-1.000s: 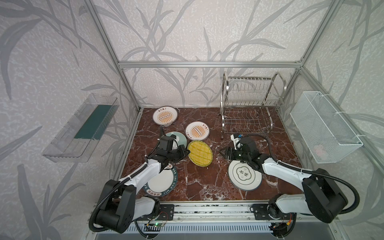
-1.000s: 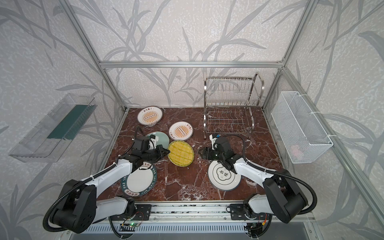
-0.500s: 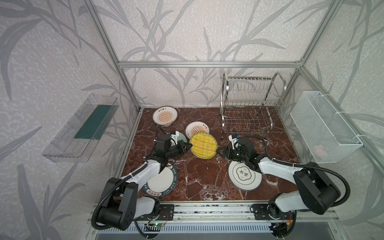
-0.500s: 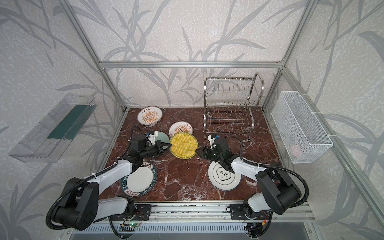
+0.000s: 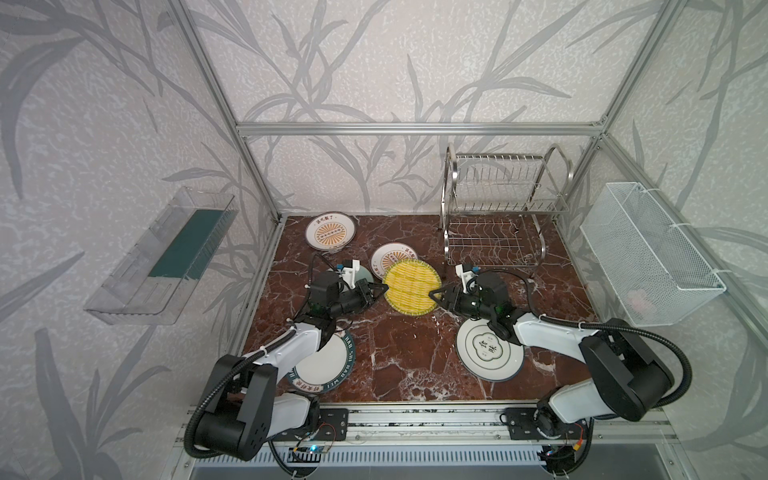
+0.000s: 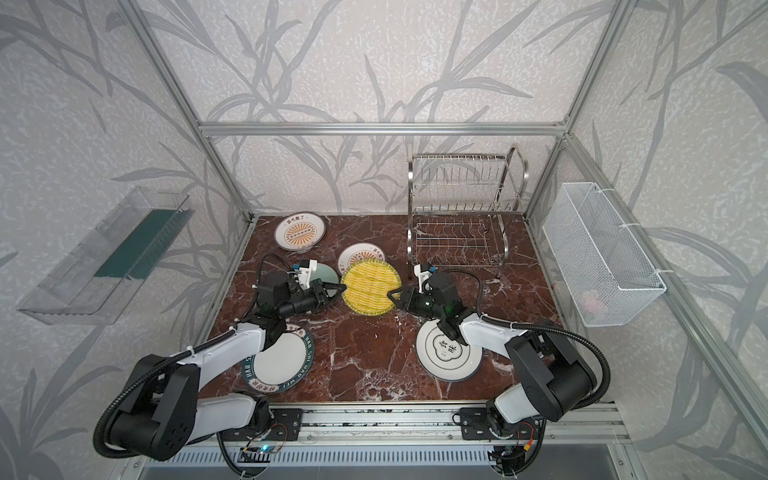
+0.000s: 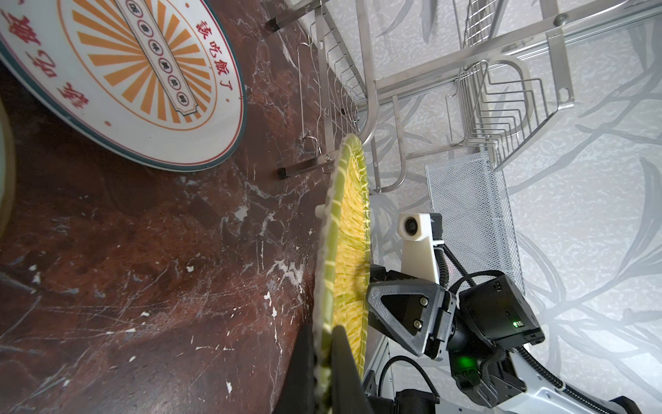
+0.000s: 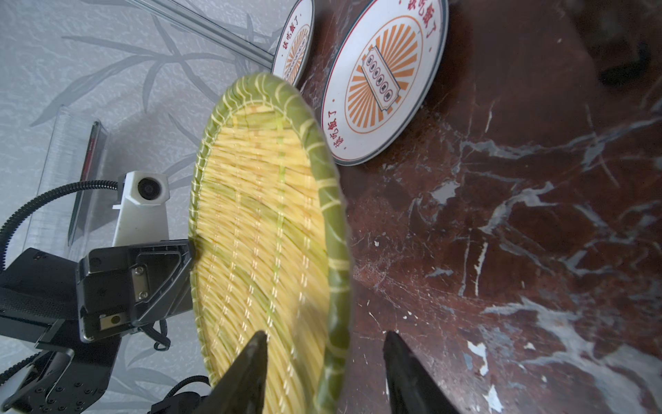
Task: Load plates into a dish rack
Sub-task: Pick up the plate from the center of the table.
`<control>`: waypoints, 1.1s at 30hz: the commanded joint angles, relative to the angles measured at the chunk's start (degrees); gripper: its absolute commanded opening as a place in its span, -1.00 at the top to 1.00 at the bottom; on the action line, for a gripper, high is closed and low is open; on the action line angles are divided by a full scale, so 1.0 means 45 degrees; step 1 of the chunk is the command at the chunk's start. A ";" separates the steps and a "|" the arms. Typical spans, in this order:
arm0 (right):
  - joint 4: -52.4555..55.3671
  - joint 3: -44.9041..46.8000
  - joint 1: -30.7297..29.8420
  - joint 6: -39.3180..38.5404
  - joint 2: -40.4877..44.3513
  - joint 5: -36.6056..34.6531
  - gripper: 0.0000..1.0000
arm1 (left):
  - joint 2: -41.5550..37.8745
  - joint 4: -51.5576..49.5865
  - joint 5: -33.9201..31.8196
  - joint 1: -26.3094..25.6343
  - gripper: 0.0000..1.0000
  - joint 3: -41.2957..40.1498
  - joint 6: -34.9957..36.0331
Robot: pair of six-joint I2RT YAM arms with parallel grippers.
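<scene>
1. The left gripper is clamped hard on the rim of the yellow woven-look plate, with one finger on each side of the edge.
2. The right gripper has its jaws spread and straddles the opposite rim. There's a visible gap at the underside finger, so no pinch there.
3. The plate is up off the marble tabletop, between the two arms.
4. It's near the dish rack but outside it.

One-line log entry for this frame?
left gripper: shut on yellow plate rim, raised | right gripper: open, straddling opposite rim | dish rack: empty
</scene>
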State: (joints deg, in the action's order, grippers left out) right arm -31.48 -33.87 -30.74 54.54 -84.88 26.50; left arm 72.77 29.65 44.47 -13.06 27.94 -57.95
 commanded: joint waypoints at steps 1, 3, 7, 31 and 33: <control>-0.0898 -0.0037 0.0018 0.0359 -0.0044 0.0214 0.03 | -0.0041 0.1380 0.0513 -0.0003 1.00 -0.0065 -0.0403; -0.1061 -0.0033 0.0016 0.0428 -0.0039 0.0188 0.08 | -0.0030 0.1323 0.0483 -0.0022 1.00 -0.0087 -0.0383; -0.1340 -0.0052 0.0016 0.0554 -0.0083 0.0132 0.18 | 0.0014 0.1365 0.0431 -0.0123 1.00 -0.0150 -0.0349; -0.3908 0.0275 0.0055 0.1563 -0.0781 0.0592 0.74 | 0.1006 0.2210 0.0179 -0.0848 1.00 0.0128 -0.0718; -0.4025 0.0280 0.0079 0.1608 -0.0815 0.0651 0.80 | 0.0950 0.2201 0.0165 -0.0867 1.00 0.0156 -0.0658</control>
State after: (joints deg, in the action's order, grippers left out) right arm -46.78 -32.99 -30.20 63.20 -88.47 28.23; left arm 77.28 36.67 44.40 -16.43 27.57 -59.96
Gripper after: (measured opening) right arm 0.111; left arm 0.048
